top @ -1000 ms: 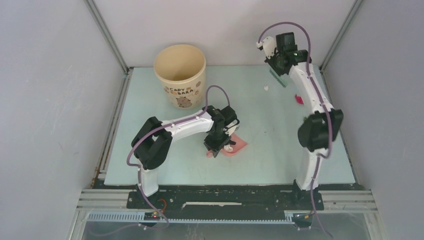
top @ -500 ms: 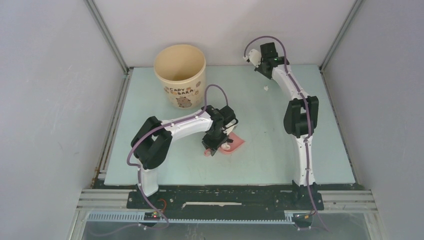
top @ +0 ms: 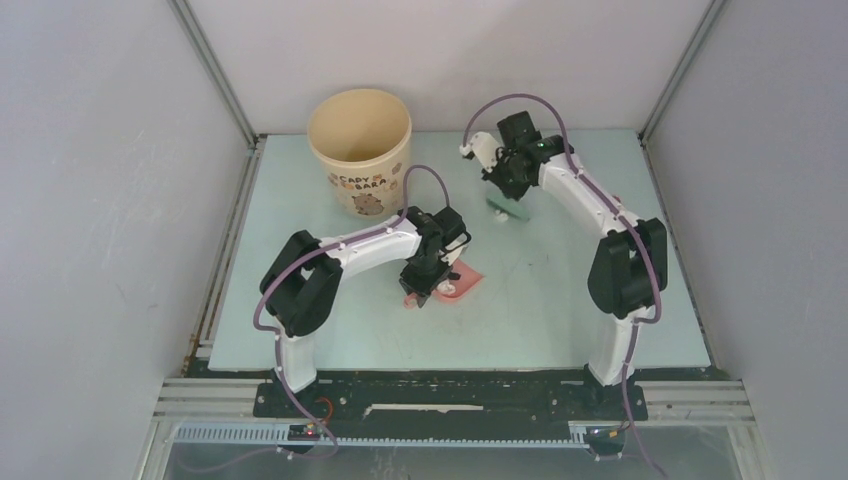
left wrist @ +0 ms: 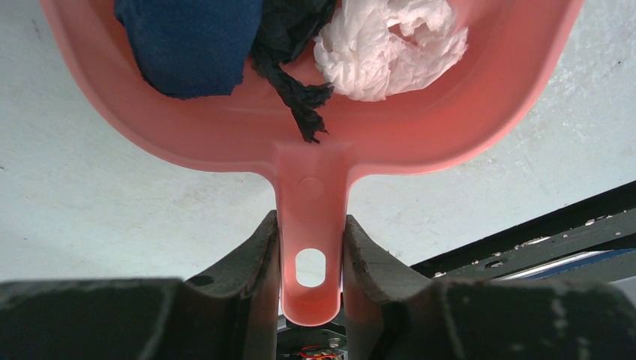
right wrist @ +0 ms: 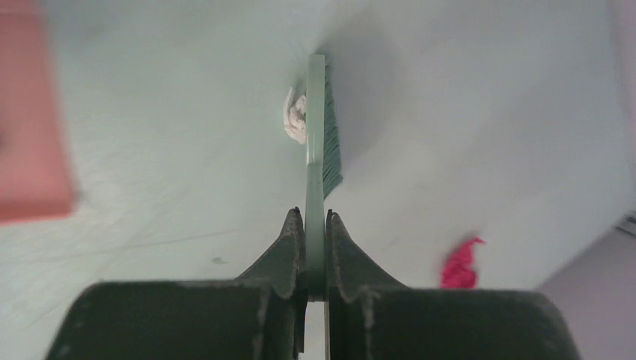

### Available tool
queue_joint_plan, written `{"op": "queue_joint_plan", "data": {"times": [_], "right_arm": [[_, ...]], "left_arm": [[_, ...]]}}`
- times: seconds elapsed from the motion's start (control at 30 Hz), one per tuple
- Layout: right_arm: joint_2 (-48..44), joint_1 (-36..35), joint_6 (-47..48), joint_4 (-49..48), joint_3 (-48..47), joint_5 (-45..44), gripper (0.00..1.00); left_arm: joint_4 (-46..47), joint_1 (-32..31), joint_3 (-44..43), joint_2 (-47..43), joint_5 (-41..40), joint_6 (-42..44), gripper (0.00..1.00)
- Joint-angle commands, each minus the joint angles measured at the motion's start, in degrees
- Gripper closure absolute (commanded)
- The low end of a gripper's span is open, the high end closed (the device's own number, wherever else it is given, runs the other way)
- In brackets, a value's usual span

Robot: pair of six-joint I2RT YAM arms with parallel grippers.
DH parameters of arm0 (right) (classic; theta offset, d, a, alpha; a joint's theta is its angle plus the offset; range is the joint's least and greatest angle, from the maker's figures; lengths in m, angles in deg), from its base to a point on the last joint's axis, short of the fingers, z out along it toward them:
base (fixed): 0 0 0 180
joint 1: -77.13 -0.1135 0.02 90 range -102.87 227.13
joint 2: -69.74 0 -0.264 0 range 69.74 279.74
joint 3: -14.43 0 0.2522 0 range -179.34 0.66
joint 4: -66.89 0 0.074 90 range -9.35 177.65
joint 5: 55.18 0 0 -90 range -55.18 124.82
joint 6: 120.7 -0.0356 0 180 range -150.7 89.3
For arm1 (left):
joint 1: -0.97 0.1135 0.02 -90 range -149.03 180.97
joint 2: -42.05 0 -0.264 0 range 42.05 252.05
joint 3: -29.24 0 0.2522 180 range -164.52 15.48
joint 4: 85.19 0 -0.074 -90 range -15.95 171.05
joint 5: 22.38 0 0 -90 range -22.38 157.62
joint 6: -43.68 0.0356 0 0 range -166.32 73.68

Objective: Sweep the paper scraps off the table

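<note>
My left gripper (left wrist: 311,225) is shut on the handle of the pink dustpan (left wrist: 322,142), which rests on the table (top: 320,310) near the middle (top: 458,285). In the pan lie a navy blue scrap (left wrist: 187,45), a dark scrap (left wrist: 294,67) and a white scrap (left wrist: 386,45). My right gripper (right wrist: 316,217) is shut on the grey-green hand brush (right wrist: 318,127), held beyond the pan (top: 503,208). A white scrap (right wrist: 295,124) touches the brush's left side. A magenta scrap (right wrist: 461,264) lies to the right.
A large cream cup (top: 360,150) with a cartoon print stands at the back left of the table. Grey metal rails (top: 228,230) and white walls close in the table. The dustpan's blurred edge (right wrist: 30,112) shows left in the right wrist view.
My right arm has swung left from the far right corner to the middle back, bringing the brush down beside the white scrap. My left gripper and the dustpan have shifted slightly left.
</note>
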Motion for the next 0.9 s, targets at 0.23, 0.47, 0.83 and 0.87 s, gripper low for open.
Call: {"op": "queue_joint_plan", "data": {"times": [0.23,0.47,0.83,0.87], "right_arm": [[-9.0,-4.1,-10.8,9.6,2.4,5.5,1.00],[-13.7,-3.4,-6.9,6.4,1.8,-0.8,1.00],[-15.1,-1.3,-7.7,6.3,3.9,-0.3,1.00],[-15.8,-0.8,-8.2,6.0,4.6,0.6,1.00]], "left_arm": [[-4.3,-2.7,0.2,-4.0,-7.7,0.1,1.00],[-5.7,-5.6,1.1,-5.7,-8.2,-0.7,0.93],[8.5,-8.1,9.5,-11.7,-12.5,-6.4,0.59],[12.6,-8.8,12.1,-13.5,-12.6,-6.7,0.58]]}}
